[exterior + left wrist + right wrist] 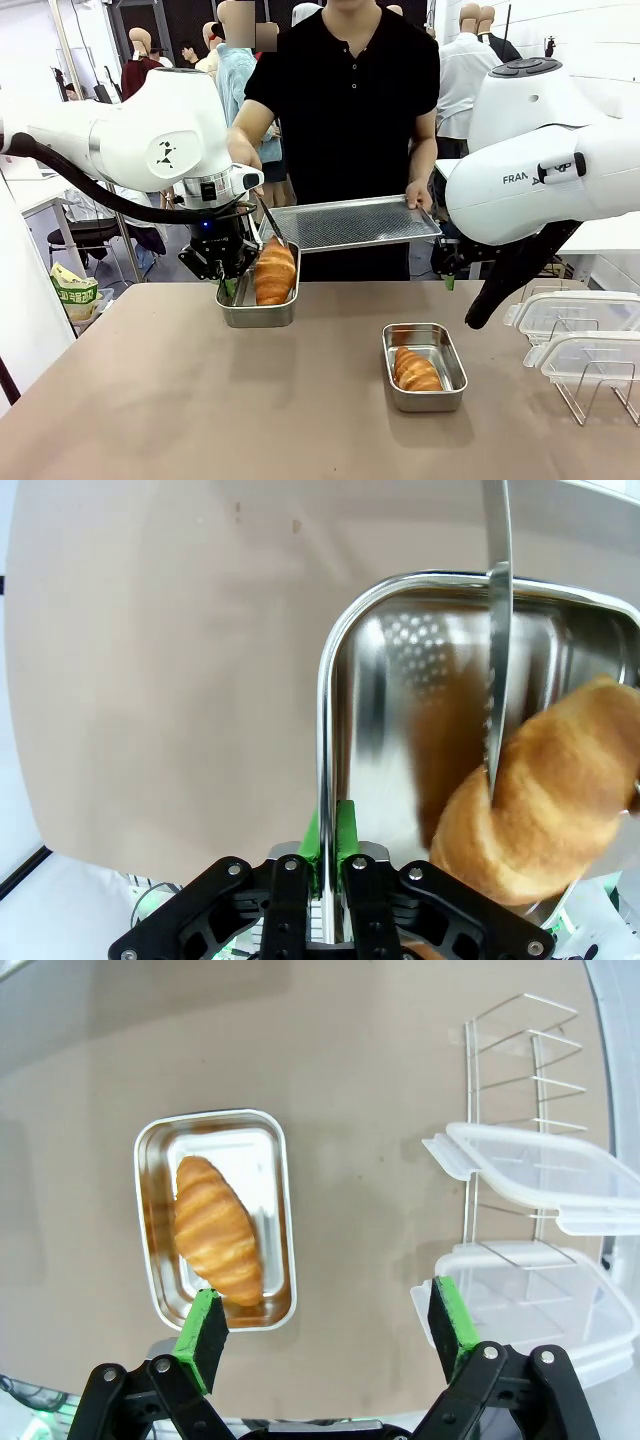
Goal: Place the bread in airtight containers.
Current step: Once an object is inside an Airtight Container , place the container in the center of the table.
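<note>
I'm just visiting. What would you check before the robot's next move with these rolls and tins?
1. Hold: left gripper shut on the left tin rim: ok.
2. The left bread lying flat: not ok; it stands tilted in its tin, with a metal utensil against it.
3. The right bread flat inside the right tin: ok.
4. The right gripper open and holding nothing: ok.
5. Two clear lids waiting, off both tins: ok.
</note>
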Controlling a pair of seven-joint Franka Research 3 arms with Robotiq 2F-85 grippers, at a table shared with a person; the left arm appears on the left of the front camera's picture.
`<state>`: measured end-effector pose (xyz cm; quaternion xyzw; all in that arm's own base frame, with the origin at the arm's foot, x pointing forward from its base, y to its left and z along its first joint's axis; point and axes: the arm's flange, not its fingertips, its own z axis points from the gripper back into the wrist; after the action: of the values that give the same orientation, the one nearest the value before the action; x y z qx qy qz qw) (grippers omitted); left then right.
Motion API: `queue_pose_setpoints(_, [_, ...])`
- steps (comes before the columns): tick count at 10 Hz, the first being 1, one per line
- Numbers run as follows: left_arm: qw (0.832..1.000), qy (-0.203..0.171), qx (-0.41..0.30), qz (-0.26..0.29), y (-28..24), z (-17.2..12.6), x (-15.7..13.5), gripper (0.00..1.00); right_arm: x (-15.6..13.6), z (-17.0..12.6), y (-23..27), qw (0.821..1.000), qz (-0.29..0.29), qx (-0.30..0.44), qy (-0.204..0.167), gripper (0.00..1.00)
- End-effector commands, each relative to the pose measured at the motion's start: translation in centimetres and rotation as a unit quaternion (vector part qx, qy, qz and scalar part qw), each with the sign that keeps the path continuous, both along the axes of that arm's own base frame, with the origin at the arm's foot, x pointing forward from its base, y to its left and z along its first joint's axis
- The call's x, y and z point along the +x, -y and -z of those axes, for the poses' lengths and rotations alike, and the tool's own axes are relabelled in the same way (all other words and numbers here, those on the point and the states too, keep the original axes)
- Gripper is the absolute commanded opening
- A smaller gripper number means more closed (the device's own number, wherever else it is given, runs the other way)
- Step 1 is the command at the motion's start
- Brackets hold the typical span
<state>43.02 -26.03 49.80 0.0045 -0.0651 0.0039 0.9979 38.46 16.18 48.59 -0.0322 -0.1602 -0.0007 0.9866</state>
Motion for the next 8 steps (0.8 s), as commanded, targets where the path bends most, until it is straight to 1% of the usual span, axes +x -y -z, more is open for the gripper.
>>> queue_pose_setpoints(1, [1.0, 0.005, 0.0, 0.0, -0.12, -0.42, 0.07, 0.0, -0.07, 0.06, -0.08, 1.0, -0.001, -0.001, 0.0, 1.0])
queue_pose_setpoints(8, [1.0, 0.005, 0.0, 0.0, -0.12, -0.42, 0.07, 0.0, -0.07, 0.06, -0.08, 1.0, -0.001, -0.001, 0.0, 1.0])
